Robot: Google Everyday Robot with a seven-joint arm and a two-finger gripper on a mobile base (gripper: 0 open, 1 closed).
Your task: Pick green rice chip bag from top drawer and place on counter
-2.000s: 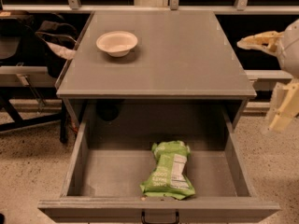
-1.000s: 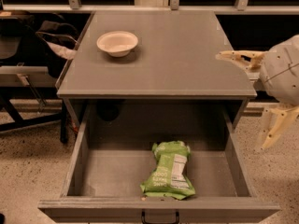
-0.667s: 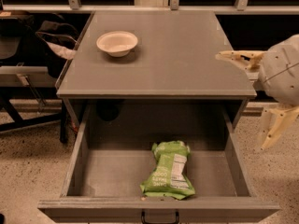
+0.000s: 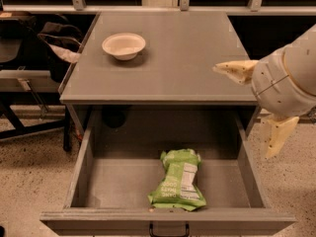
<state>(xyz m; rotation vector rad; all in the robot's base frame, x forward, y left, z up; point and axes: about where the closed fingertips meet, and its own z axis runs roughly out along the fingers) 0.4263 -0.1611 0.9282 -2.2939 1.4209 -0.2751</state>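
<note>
The green rice chip bag lies flat in the open top drawer, near its front panel and a little right of the middle, with its white label panel facing up. The drawer's small black handle shows at the bottom edge. The counter is the grey top of the cabinet above it. My gripper hangs at the right, over the counter's right front corner and well above the bag. Its cream fingers are spread wide and hold nothing.
A white bowl stands on the counter's back left. Dark chairs and a bag crowd the left side of the cabinet. Speckled floor lies on both sides of the drawer. A window rail runs behind the counter.
My gripper has moved in from the right edge of view toward the counter's right front corner. The bag, drawer and bowl have not moved.
</note>
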